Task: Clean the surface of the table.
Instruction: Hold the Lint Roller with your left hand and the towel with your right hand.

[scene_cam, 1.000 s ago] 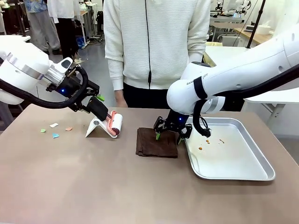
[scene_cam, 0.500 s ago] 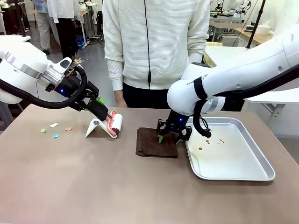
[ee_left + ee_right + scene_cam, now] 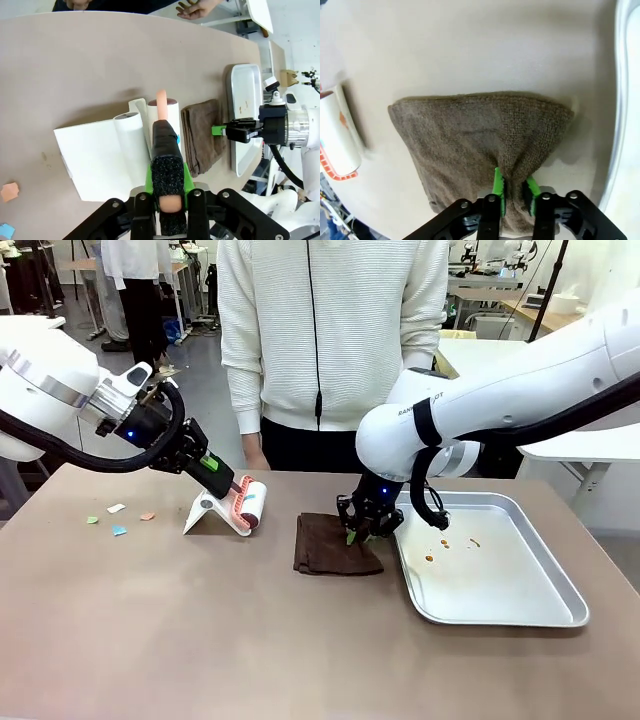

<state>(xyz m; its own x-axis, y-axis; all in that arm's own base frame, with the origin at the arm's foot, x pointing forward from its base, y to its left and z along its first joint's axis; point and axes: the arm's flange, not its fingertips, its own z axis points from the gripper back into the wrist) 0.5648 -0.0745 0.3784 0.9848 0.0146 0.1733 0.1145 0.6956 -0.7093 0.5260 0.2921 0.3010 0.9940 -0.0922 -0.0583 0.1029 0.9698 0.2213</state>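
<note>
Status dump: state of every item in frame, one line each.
lint roller, handle clamped, head low by white stand
brown cloth, folded on table, one edge bunched
tray, flat on table, few brown specks inside
paper scraps, loose on table
left gripper, shut on lint roller
right gripper, shut on brown cloth

Lab: white-topped tables [image 3: 585, 447], equipment benches [image 3: 497, 287] in background.
</note>
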